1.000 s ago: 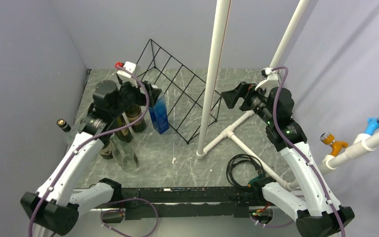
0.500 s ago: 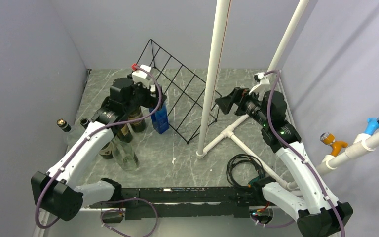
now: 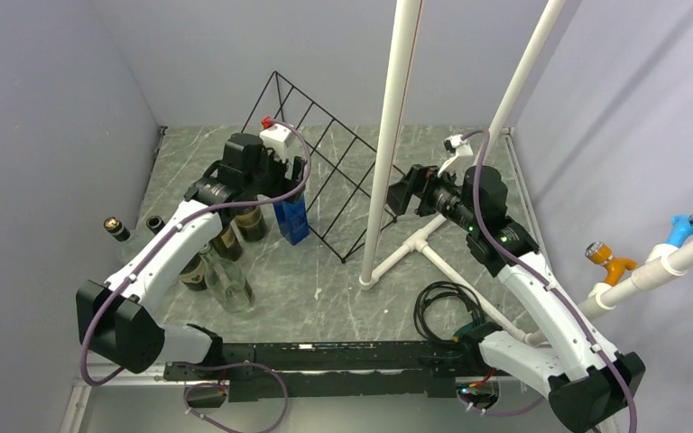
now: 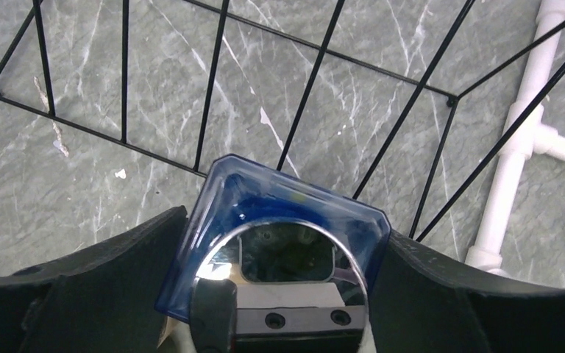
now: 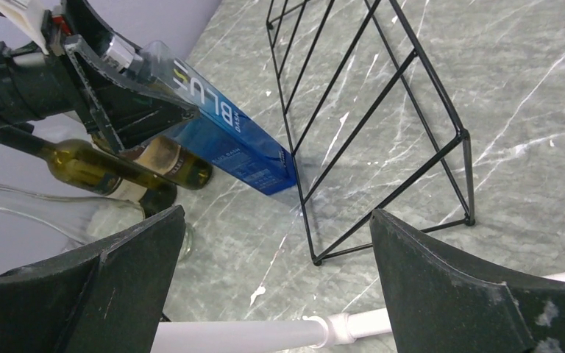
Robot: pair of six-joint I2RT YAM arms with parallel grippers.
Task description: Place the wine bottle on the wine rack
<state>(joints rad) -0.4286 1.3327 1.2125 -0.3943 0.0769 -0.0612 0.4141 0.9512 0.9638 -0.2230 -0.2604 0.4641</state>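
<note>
The wine bottle (image 3: 291,219) is a blue square glass bottle with a silver cap. It is at the front left corner of the black wire wine rack (image 3: 334,171), leaning a little, with its base at the table. My left gripper (image 3: 287,176) is over its top, and in the left wrist view (image 4: 283,276) the jaws are open on both sides of the bottle (image 4: 224,198). The rack's bars (image 4: 316,73) lie just beyond it. My right gripper (image 3: 404,192) is open and empty right of the rack. Its wrist view shows the bottle (image 5: 228,136) and the rack (image 5: 382,103).
Dark wine bottles (image 3: 251,223) and a clear bottle (image 3: 231,289) stand left of the blue one. A gold-capped bottle neck (image 3: 113,225) is at the left wall. White pipes (image 3: 388,144) rise in front of the rack, and a black cable (image 3: 442,302) lies at the right front.
My left arm has moved down, bringing its gripper over the blue bottle's top. The bottle's base has stayed put. My right arm has moved left toward the rack.
</note>
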